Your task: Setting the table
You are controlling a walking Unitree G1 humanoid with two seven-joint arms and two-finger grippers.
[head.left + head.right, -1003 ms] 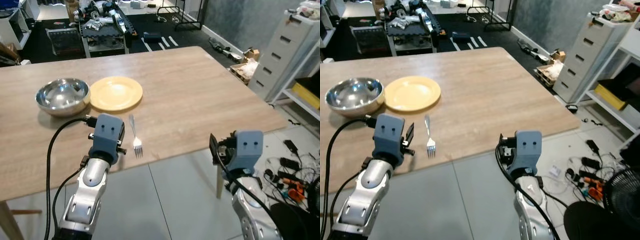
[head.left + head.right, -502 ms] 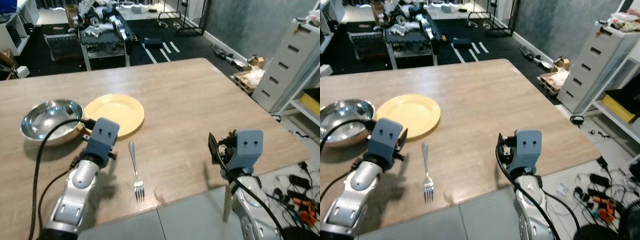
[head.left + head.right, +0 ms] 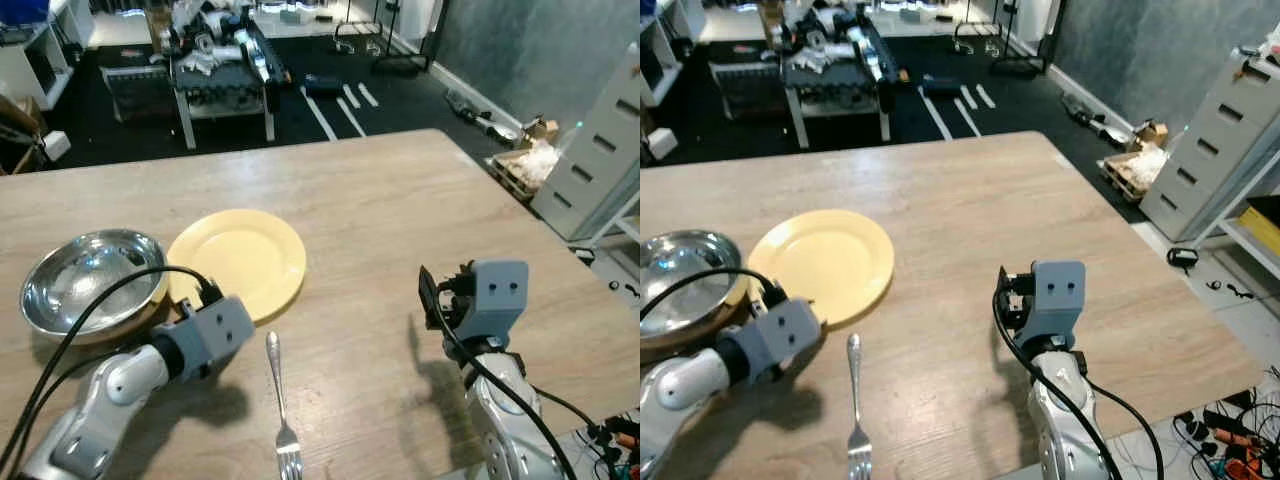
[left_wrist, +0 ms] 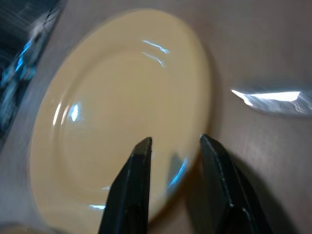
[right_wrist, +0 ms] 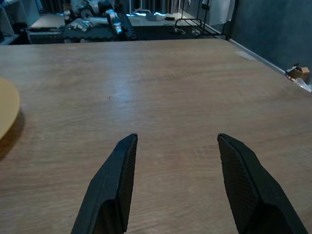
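Round yellow plate (image 3: 238,261) lies flat on the wooden table (image 3: 400,210), left of centre, touching the shiny steel bowl (image 3: 85,284) further left. Left gripper (image 4: 174,146) reaches low at the plate's near rim, jaws narrowly parted across the edge, holding nothing. Silver fork (image 3: 280,400) lies just beside, nearer. Right gripper (image 5: 176,141) hovers wide open, holding nothing, over bare wood. Advice: bite the rim squarely, lift level, and keep clear of bowl and fork.
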